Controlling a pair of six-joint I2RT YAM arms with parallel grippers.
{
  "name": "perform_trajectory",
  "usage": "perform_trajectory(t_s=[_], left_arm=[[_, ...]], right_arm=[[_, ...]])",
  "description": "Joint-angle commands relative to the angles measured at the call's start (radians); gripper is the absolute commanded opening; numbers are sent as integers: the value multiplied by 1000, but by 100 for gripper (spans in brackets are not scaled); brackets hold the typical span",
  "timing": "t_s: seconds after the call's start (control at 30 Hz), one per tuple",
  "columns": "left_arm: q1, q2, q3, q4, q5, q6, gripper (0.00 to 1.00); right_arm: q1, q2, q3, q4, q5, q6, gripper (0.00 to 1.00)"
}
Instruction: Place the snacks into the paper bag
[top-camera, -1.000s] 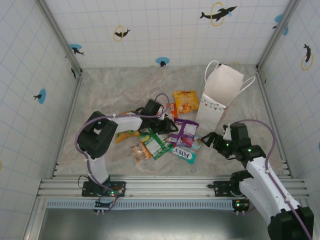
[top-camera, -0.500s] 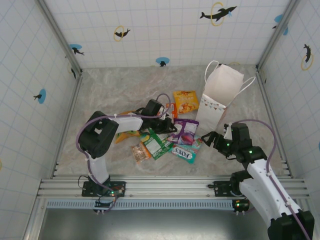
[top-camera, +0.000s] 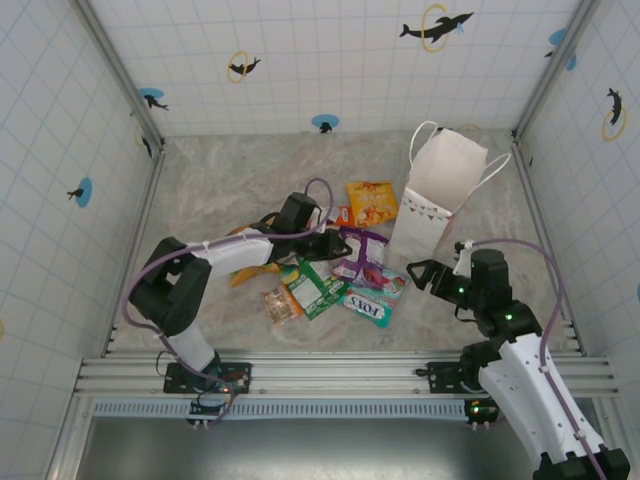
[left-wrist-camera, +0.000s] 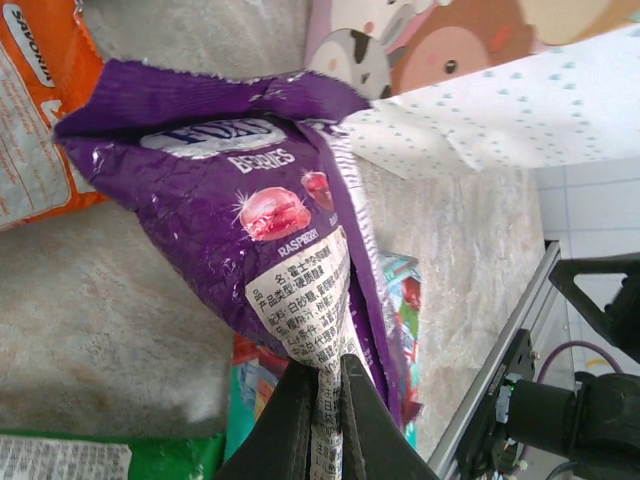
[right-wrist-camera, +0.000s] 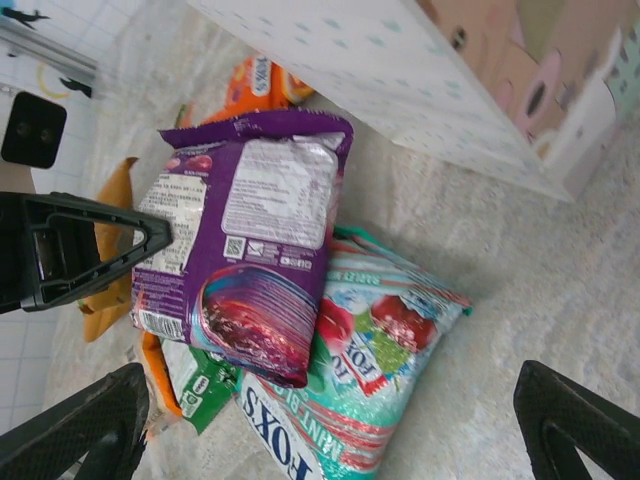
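Left gripper (left-wrist-camera: 322, 372), clamped on the purple packet (left-wrist-camera: 230, 230), has lifted it, apparently toward the paper bag (top-camera: 445, 175); right gripper (right-wrist-camera: 332, 400) gapes wide.

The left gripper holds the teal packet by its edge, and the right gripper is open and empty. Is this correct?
Not quite: the left gripper holds the purple packet by its edge, not the teal one, as the left wrist view shows. The right gripper is open and empty.
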Motion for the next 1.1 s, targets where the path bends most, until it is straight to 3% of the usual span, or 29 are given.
perform_trajectory(t_s=[0.0,0.33,0.87,1.07], left_arm=[[-6,-75,-26,42,4,42,0],[-6,-209,-40,104,69,90,0],[-16,-371,-67,409,294,281,0],[-43,-364,-53,457,326,322,0]], right_arm=[[9,-11,32,65,-11,-43,96],[9,-35,70,107,-86,-102,96],[10,-64,47,413,-268,-120,77],[19,-20,76,455,-351,-116,77]])
